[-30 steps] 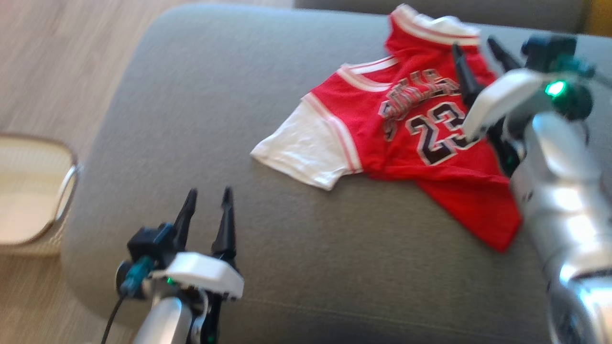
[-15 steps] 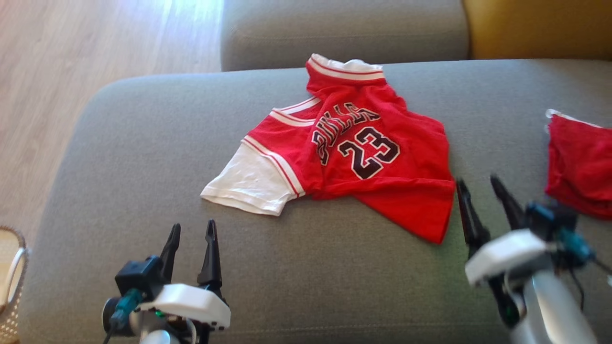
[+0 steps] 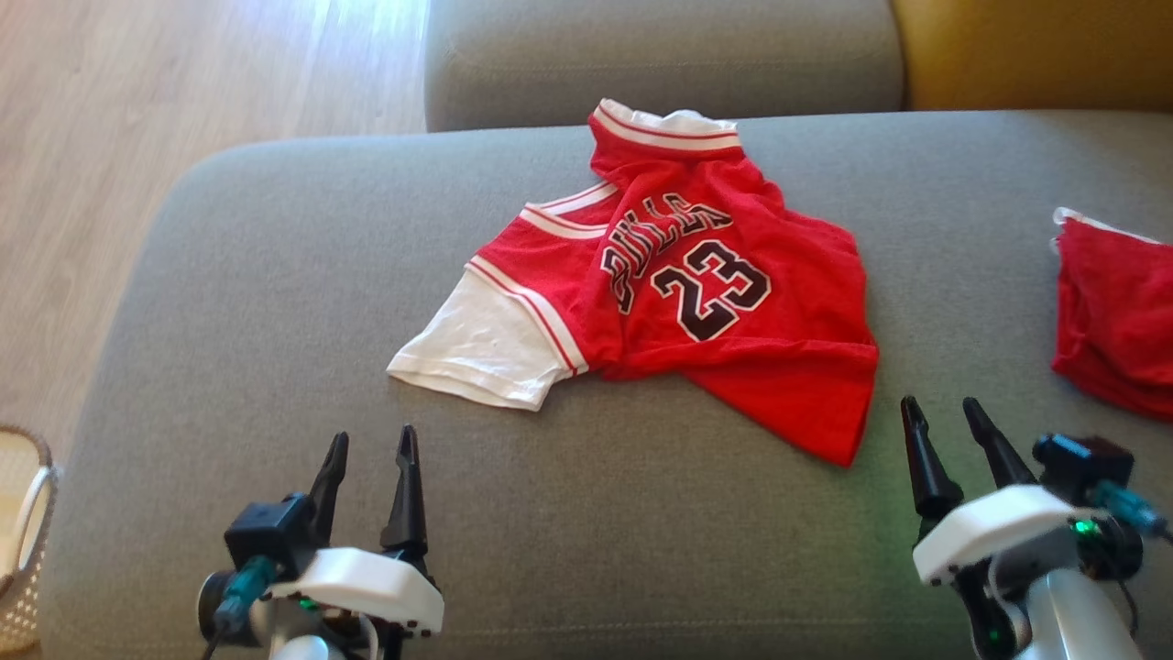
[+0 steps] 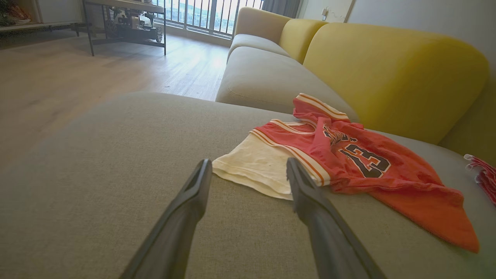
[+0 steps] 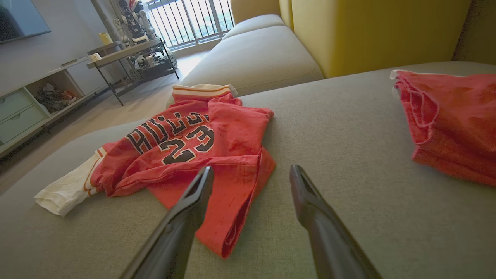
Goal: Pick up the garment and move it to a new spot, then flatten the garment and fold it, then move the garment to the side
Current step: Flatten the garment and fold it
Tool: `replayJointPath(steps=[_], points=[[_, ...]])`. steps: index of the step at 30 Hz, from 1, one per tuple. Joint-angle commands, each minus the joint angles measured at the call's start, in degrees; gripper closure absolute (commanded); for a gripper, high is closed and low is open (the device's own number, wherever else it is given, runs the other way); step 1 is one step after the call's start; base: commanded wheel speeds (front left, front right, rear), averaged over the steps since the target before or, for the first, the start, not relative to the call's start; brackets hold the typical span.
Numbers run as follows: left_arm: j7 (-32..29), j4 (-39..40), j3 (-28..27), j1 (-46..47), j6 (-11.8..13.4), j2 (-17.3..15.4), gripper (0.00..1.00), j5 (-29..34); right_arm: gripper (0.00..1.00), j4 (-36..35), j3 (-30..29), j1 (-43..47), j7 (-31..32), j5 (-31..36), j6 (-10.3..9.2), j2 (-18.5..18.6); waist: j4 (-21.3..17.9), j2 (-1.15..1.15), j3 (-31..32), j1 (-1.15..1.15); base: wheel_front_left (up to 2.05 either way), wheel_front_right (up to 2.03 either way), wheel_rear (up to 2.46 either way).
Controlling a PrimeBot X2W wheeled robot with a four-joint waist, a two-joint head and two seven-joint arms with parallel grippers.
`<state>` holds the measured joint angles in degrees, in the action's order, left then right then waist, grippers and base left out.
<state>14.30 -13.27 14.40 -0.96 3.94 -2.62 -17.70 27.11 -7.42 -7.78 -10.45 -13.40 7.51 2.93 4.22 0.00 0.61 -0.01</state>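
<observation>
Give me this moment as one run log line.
red Bulls jersey: crumpled on grey sofa cushion, unheld | left gripper: open, empty | right gripper: open, empty

The garment lies on the sofa seat, another cloth to its right, a basket far left.

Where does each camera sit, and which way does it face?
Head view: on the head, facing forward and down at the grey fabric sofa cushion with the red-and-white number 23 jersey; left hand lower left, right hand lower right.
Left wrist view: on the left wrist, facing the jersey's white sleeve and the yellow sofa backrest; its dark fingers show.
Right wrist view: on the right wrist, facing the jersey's red hem and another red cloth; its fingers show.
Both wrist views show jersey and backrest.
</observation>
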Motion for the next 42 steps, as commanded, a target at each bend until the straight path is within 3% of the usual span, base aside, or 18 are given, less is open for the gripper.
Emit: replayJointPath(steps=[1,8,25,26,27,28,35,42], points=[[0.70,1.66,-1.20,3.15,-0.40,-0.26,0.00,0.69,0.00,-0.44,0.87,-5.00,0.16,-0.21,-0.02,-0.04,0.78,0.00,-1.14,0.01,0.00,0.00,0.00],[0.70,0.89,-0.63,4.41,-1.12,-0.26,0.00,1.23,0.00,7.87,-1.65,-11.77,2.06,1.38,-0.02,-0.05,3.03,0.00,-4.11,0.01,0.00,0.00,0.00],[0.70,0.01,-0.15,6.64,-1.72,-0.26,0.00,1.23,0.00,25.07,-5.49,-22.44,-1.33,4.67,-0.02,-0.05,6.08,0.00,-7.55,0.01,0.00,0.00,0.00],[0.70,-0.05,-0.22,6.67,-1.69,-0.26,0.00,1.26,0.11,25.69,-5.19,-22.88,-1.53,4.56,-0.02,-0.05,5.97,0.00,-7.56,0.01,0.00,0.00,0.00],[0.70,-0.14,-0.26,6.70,-1.66,-0.26,0.00,1.31,0.67,26.31,-4.67,-23.30,-1.71,4.29,-0.02,-0.05,5.82,0.00,-7.52,0.01,0.00,0.00,0.00],[0.70,-0.25,-0.26,6.74,-1.64,-0.26,0.00,1.34,1.00,26.74,-3.92,-23.66,-1.97,4.03,-0.02,-0.05,5.64,0.00,-7.46,0.01,0.00,0.00,0.00],[0.70,-0.70,-0.25,6.66,-1.40,-0.26,0.00,1.15,1.00,26.13,2.07,-23.40,-3.82,1.97,-0.02,-0.05,3.79,0.00,-5.61,0.01,0.00,0.00,0.00],[0.70,-0.89,-0.65,4.75,-0.88,-0.26,0.00,0.90,1.00,18.53,14.64,-17.44,-2.65,-6.53,-0.02,-0.05,1.00,0.00,-1.69,0.01,0.00,0.00,0.00]])
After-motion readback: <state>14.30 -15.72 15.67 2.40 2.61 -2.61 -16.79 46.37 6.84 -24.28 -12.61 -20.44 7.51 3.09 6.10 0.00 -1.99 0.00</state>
